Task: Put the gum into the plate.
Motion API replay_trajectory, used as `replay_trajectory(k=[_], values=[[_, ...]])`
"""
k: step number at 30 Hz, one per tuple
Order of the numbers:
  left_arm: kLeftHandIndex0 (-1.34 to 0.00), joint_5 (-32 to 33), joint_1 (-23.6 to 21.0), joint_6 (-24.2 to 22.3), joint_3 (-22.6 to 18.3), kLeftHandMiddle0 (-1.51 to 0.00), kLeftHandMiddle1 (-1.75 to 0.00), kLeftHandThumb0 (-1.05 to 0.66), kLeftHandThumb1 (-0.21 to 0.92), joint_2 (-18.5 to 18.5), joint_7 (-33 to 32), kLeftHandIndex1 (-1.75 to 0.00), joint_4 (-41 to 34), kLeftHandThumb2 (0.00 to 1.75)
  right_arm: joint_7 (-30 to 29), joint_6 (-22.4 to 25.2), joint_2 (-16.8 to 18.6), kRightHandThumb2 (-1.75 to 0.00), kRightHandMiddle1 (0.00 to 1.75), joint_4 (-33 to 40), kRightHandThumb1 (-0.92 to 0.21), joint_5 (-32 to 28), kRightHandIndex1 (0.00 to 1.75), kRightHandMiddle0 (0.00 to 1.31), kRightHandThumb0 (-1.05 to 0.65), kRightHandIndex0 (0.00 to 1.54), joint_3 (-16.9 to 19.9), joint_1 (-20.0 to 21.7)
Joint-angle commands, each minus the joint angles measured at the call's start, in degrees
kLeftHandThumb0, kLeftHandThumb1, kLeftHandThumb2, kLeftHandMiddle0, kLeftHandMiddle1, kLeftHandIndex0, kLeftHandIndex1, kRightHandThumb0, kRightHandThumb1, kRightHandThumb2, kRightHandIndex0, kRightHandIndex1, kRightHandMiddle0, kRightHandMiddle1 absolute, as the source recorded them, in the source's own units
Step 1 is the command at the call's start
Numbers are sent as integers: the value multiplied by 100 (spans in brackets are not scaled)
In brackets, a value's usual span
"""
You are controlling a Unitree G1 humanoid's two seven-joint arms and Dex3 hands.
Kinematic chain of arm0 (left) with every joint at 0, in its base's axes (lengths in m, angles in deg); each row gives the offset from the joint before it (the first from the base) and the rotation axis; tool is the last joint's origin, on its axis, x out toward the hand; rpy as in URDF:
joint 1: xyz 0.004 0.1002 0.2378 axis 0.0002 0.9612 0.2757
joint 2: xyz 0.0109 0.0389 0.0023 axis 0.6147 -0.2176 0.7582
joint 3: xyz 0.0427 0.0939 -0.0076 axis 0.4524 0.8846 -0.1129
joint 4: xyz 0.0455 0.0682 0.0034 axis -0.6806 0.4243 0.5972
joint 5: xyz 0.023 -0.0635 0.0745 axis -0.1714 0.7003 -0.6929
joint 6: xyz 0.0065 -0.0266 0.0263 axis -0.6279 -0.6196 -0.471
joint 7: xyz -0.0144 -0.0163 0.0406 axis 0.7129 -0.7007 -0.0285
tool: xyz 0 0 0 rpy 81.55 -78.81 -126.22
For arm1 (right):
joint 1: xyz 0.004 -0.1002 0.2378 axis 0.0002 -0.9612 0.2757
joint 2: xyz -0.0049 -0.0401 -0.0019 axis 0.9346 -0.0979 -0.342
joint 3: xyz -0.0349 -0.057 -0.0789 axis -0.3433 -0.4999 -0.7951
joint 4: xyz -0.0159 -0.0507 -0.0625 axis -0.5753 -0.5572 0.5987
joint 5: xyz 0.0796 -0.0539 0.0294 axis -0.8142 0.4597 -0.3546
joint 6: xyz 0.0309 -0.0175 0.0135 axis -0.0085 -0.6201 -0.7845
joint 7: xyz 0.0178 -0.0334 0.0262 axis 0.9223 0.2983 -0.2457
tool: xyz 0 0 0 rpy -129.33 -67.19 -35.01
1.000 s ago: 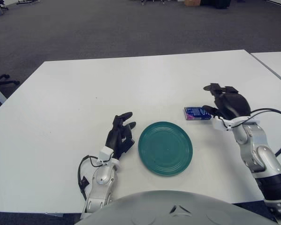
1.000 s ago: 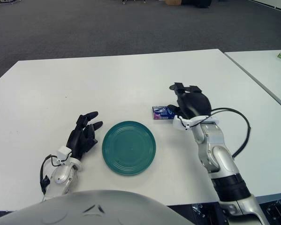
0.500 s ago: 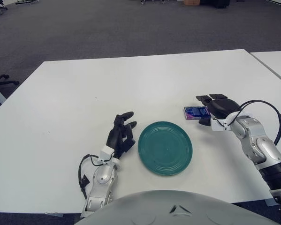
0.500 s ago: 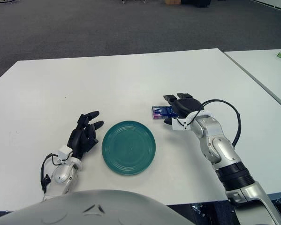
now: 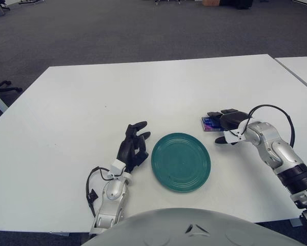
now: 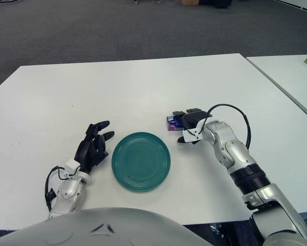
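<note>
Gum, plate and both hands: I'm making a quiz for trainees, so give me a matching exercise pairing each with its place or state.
Things:
1. gum
2. plate
3. left hand
4. right hand

Descriptions:
A. teal, nothing in it
B. fingers reaching over the blue pack
C. idle, left of the plate
D. on the table, beyond the plate's right rim

Pairs: 1-D, 2-A, 3-C, 4-B
</note>
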Motion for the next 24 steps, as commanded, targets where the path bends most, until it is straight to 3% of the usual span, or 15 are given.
replay_trajectory(k=[1, 24], values=[[-7, -35, 43, -107, -34, -33, -66, -79, 92, 40, -3, -103, 238, 91, 69, -45, -56, -65, 0, -99, -92, -37, 0, 0, -105, 0, -61, 149], [-7, -163, 97, 61, -28, -34, -65, -80, 92, -103, -192, -102, 345, 90, -215, -113, 404, -66, 0, -1469, -92, 5, 0, 0, -105, 0, -517, 1019]])
